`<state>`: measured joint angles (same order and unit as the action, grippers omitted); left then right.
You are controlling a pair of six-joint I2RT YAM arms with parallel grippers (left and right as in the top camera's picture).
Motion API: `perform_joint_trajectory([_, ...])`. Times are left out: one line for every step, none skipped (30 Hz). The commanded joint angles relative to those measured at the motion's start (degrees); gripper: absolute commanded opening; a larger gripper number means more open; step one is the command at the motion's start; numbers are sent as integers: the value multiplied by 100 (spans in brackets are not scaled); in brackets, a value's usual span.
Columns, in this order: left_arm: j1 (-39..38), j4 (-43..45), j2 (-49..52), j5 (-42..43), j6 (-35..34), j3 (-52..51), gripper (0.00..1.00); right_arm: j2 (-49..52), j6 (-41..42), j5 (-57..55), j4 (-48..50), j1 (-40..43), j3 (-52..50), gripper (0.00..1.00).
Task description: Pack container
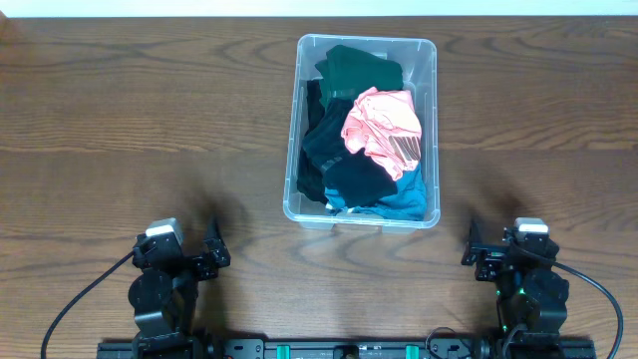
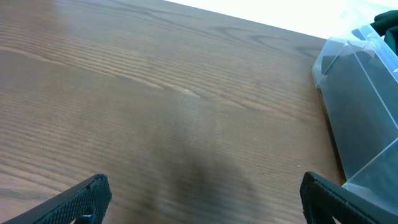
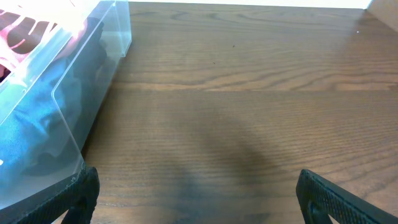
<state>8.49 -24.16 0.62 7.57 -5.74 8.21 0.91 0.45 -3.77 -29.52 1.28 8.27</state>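
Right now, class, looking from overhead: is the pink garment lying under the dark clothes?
No, the pink garment lies on top of the dark clothes in the container.

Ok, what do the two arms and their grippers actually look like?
The left arm and right arm are both black and blocky. Each has a pale grey block on top and a thin black cable curving off its side. The fingers are black and finely textured.

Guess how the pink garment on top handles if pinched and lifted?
Likely floppy: the pink garment lies crumpled in folds, so a pinch would probably lift one fold and the rest would drape. Probably light: looks like thin cloth. It sits atop dark garments in the container, so it might drag one along.
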Motion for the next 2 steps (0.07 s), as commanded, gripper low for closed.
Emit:
perform_joint_trajectory([-22,4,-39,79,59,-114,98,-26,81,17,-4,59,-15,99])
perform_joint_trajectory([-22,4,-39,79,59,-114,98,-26,81,17,-4,59,-15,99])
